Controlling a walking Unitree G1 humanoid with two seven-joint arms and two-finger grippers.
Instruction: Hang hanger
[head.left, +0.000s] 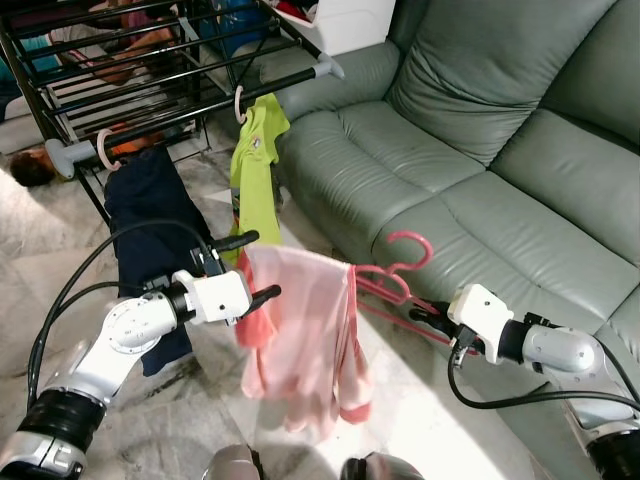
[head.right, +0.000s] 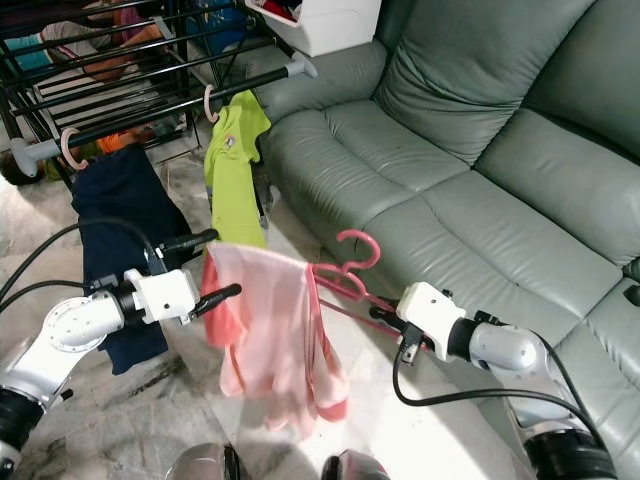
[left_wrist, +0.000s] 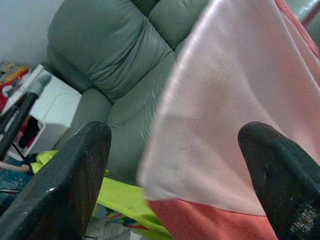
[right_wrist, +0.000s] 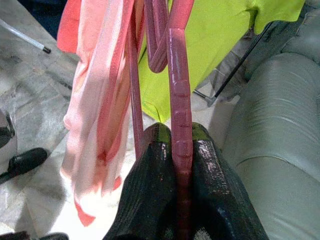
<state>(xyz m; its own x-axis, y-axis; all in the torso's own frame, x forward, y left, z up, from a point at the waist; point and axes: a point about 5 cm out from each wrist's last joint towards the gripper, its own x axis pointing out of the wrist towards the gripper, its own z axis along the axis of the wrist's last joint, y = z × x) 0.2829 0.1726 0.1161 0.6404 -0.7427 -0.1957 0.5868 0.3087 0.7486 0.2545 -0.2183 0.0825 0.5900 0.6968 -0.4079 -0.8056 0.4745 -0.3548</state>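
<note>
Clamping the pink hanger (head.left: 400, 280) by one end, the right tool (head.left: 425, 318) held it beside the sofa (head.left: 480, 170). The left tool (head.left: 250, 265) stood apart by the shirt (head.left: 300, 330), a light, limp load; the rigid frame probably suited gripping.

A large grey-green leather sofa (head.left: 470, 150) with plump back cushions fills the right side of the room. The floor (head.left: 200, 420) is pale, veined marble tile, brightly lit near the sofa's base. At the upper left stands a black metal drying rack (head.left: 150, 75) with grey end caps. A white box-like cabinet (head.left: 350, 20) sits beyond the sofa's arm.
</note>
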